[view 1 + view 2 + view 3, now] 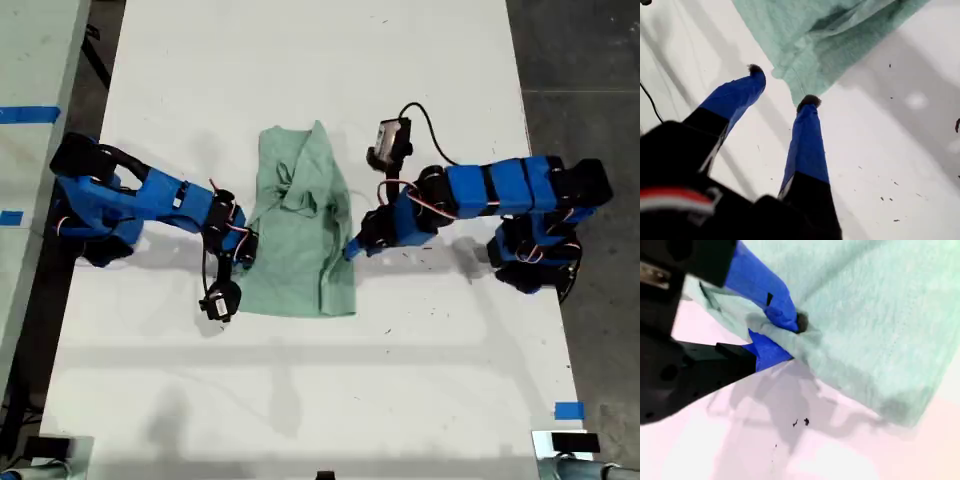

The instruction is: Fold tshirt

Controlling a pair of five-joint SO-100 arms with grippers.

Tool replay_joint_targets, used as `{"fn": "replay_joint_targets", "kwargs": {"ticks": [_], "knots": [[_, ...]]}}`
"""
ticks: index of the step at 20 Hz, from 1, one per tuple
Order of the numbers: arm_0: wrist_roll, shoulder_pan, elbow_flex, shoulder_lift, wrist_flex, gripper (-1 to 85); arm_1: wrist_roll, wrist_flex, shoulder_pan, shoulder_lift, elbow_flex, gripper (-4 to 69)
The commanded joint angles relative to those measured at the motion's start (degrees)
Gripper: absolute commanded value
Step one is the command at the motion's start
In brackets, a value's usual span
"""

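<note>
The pale mint-green tshirt (300, 240) lies rumpled on the white table (300, 60), one side partly folded over itself. My first gripper (782, 85) is open, its blue fingertips (809, 102) right at a hanging point of the tshirt (830, 35); in the exterior view my first gripper (350, 248) is at the shirt's right edge. My second gripper (792, 335) is shut on a bunched bit of the tshirt (875, 315) edge. It is my second gripper (247, 248) that reaches in from the exterior view's left.
Both blue arm bases stand on the table, one at each side in the exterior view. A strip of blue tape (568, 410) marks the near right of the exterior view. A second surface with blue tape (30, 113) borders the exterior view's left.
</note>
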Motion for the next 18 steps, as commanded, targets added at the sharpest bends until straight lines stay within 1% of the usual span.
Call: {"fn": "replay_joint_targets", "kwargs": {"ticks": [1,5,7,11,14,16,18], "knots": [[-1.8,1.1,0.0,4.0,7.1,0.1,1.0,-2.0,-1.0,5.2,0.8,14.4],[-3.2,1.4,-2.7,10.3,18.8,0.1,1.5,-3.6,-1.0,7.0,3.7,14.2],[-1.2,1.6,-6.4,10.5,19.5,0.1,1.7,-4.3,-1.1,7.4,4.8,14.2],[2.6,1.2,-22.9,4.0,26.9,0.1,1.9,-4.7,-1.1,7.6,5.4,13.9],[6.9,0.9,-40.2,-5.4,32.3,0.1,2.2,-4.7,-1.1,8.1,6.2,13.7],[10.4,0.4,-48.3,-12.5,31.0,0.1,2.2,-4.7,-1.1,8.3,6.4,13.6],[11.5,0.1,-55.6,-20.6,31.4,0.1,2.5,-4.7,-1.1,8.7,6.7,13.5]]}}
